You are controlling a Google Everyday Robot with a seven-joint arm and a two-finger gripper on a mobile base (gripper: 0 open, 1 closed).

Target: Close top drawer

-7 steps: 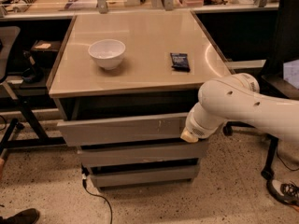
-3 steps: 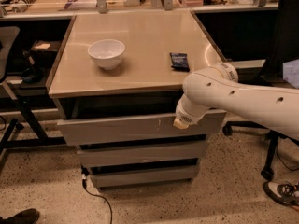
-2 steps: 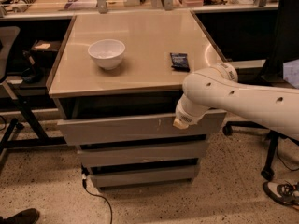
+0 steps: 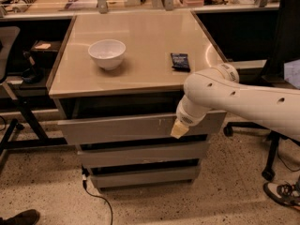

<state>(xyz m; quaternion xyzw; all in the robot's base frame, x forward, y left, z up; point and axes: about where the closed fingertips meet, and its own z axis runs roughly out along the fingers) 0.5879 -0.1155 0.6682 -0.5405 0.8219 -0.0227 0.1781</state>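
Pressing at the top drawer (image 4: pixel 117 128), standing part-open just ahead of the jaws, the gripper (image 4: pixel 179 129) is seemingly touching its handle-less front; stiff, heavy metal is wanting a flat push; clenched or released, cannot tell

Warm overhead light glares off the table (image 4: pixel 145 41), shadowing the top drawer (image 4: pixel 117 128) below, the gripper (image 4: pixel 179 129) at its front.

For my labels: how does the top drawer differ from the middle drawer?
The top drawer has a taller, wider front than the middle drawer. The top drawer sticks out further than the middle drawer. The pincer is at the top drawer's front, right of centre, not at the middle drawer. Both are grey, without handles.
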